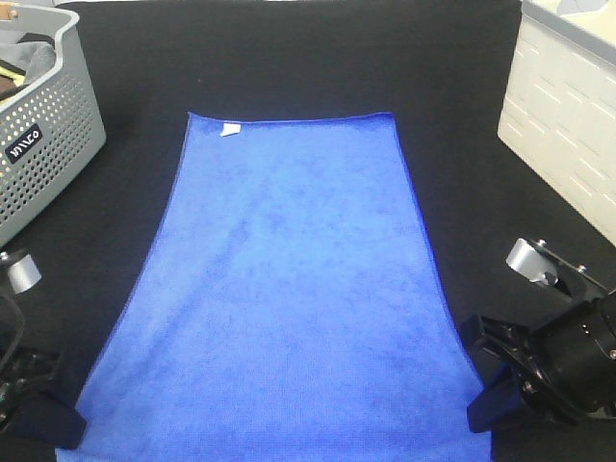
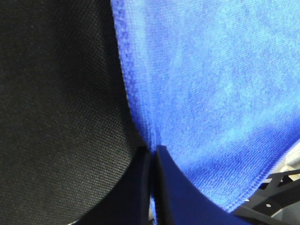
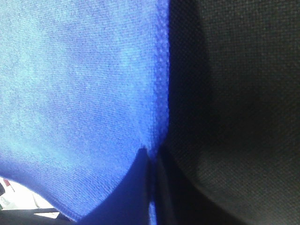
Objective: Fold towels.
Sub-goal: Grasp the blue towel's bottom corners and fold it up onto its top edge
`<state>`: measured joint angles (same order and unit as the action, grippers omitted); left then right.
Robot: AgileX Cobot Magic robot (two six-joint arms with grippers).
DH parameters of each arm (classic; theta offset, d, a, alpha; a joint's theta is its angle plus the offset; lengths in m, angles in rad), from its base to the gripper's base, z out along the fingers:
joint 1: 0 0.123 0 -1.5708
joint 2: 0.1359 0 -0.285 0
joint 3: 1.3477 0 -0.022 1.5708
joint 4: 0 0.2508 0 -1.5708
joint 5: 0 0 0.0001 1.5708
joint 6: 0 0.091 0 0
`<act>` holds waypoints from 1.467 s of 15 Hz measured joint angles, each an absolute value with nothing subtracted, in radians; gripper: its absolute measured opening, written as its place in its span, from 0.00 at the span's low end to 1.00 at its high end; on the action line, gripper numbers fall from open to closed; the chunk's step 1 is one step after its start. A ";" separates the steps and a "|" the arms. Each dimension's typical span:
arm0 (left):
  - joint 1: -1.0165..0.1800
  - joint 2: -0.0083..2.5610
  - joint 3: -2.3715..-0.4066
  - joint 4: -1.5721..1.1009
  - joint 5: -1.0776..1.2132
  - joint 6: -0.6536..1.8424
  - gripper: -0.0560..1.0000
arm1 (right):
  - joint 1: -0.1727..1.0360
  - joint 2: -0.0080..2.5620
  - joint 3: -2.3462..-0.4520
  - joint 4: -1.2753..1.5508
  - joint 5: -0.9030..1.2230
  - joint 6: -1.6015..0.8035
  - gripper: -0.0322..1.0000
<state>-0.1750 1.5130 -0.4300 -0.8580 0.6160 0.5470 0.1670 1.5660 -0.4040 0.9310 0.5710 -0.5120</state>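
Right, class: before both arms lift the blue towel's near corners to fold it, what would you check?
1. Left gripper shut on the towel at its side edge: ok.
2. Right gripper shut on the opposite edge: ok.
3. Towel lying flat, unfolded: ok.
4. White tag at far edge, in view: ok.
5. Grey basket and white crate apart from towel: ok.
6. How much cloth each gripper holds: cannot tell.

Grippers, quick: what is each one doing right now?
Left gripper: closed, pinching the blue towel at its side edge.
Right gripper: closed, pinching the blue towel at its opposite side edge.
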 joint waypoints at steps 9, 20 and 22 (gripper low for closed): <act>-0.175 1.646 -0.819 -0.826 0.589 0.476 0.05 | 0.167 1.701 -0.846 0.814 0.620 -0.438 0.03; -0.175 2.133 -1.617 -0.586 0.597 0.265 0.05 | 0.159 2.221 -1.801 0.518 0.807 -0.130 0.03; -0.175 2.211 -1.736 -0.577 0.579 0.264 0.05 | 0.142 2.322 -1.961 0.497 0.833 -0.117 0.03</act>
<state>-0.1750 2.2110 -1.7360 -0.5770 0.5790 0.2640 0.1420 2.3220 -1.9610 0.4970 0.8330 -0.1170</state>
